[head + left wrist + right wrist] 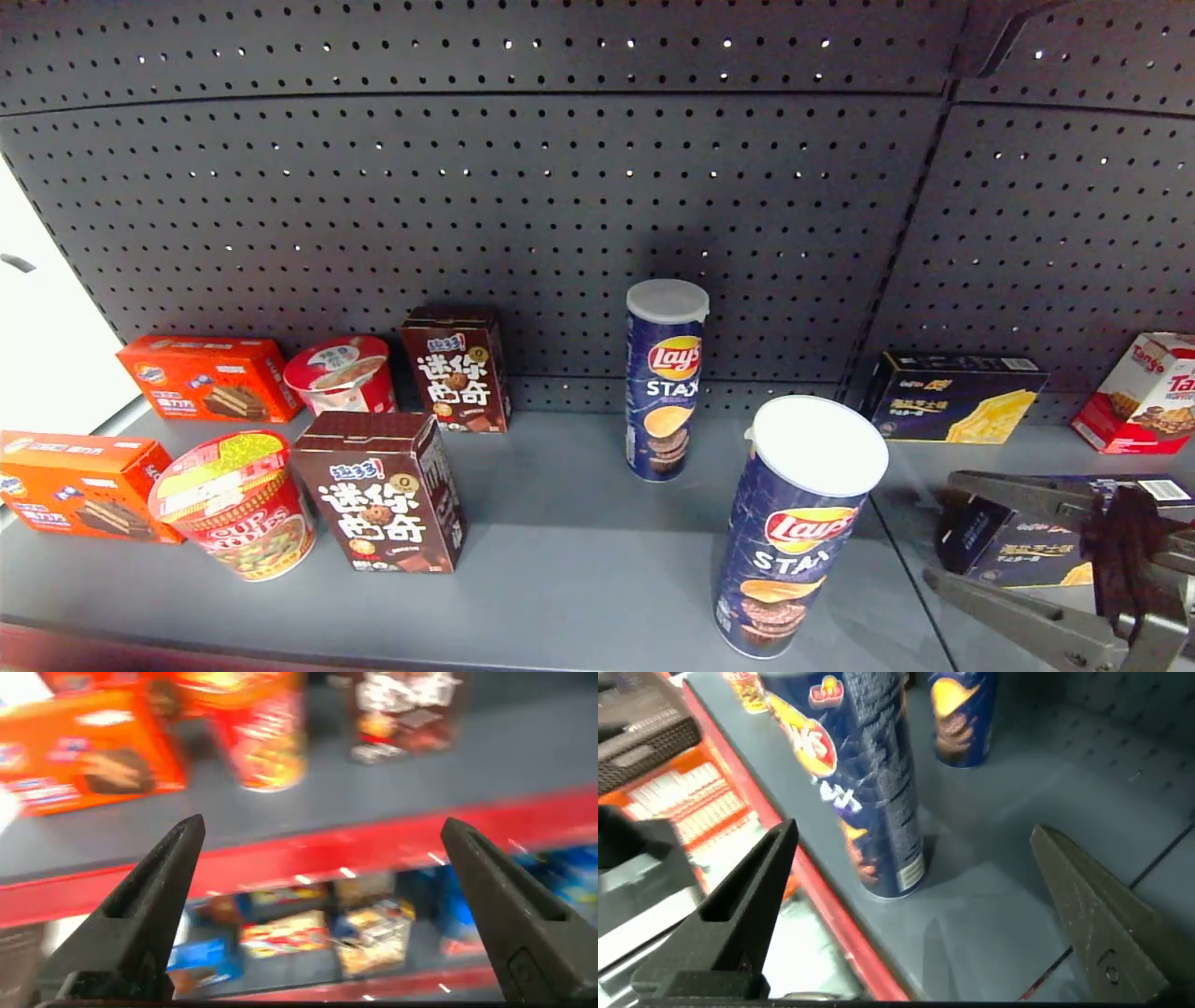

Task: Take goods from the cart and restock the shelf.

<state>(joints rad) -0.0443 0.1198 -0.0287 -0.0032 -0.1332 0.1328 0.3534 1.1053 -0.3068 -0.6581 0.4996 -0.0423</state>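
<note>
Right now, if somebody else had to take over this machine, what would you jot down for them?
Left hand: open, empty, before the red front edge of the shelf.
Right hand: open, empty, just right of the front chip can.
Done: front chip can and back chip can stand upright on the shelf, apart.
Left: more goods to fetch, probably; neither hand holds any.

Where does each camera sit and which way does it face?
Head view: on the head, looking down at the shelf; right gripper at lower right.
Left wrist view: behind the open left gripper, facing the shelf's red edge.
Right wrist view: behind the open right gripper, facing the near chip can.
Head and right wrist views share that can.
</note>
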